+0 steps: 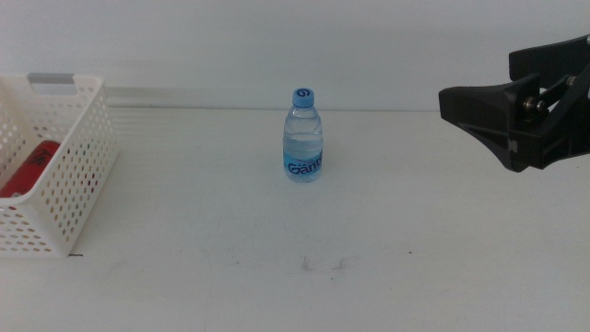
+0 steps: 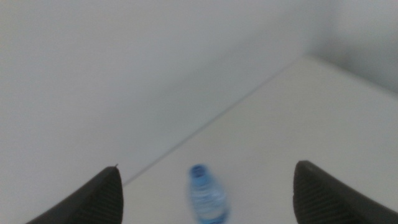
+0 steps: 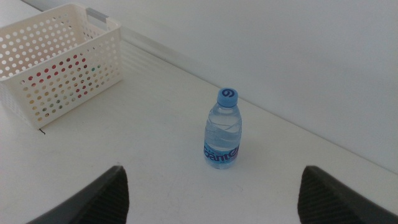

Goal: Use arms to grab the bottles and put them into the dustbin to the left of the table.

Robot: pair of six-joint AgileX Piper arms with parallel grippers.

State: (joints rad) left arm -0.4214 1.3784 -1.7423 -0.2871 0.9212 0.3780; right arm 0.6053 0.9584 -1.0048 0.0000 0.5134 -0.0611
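Observation:
A clear water bottle (image 1: 302,136) with a blue cap and blue label stands upright near the middle of the table (image 1: 277,277). The right wrist view shows this bottle (image 3: 222,129) ahead of my right gripper (image 3: 212,168), whose jaws are wide apart with nothing between them. In the middle view the right gripper (image 1: 477,81) hangs above the table's right side, well clear of the bottle. My left gripper (image 2: 206,167) is open too, and the bottle (image 2: 207,196) appears blurred beyond it; this arm is outside the middle view. The white dustbin (image 1: 78,166) at the left holds a red can (image 1: 32,166).
The dustbin (image 3: 37,109) is a perforated basket with a grey tab on its far rim, sitting at the table's left end. A pale wall runs along the table's back edge. Faint scuff marks (image 1: 323,266) lie on the front of the tabletop.

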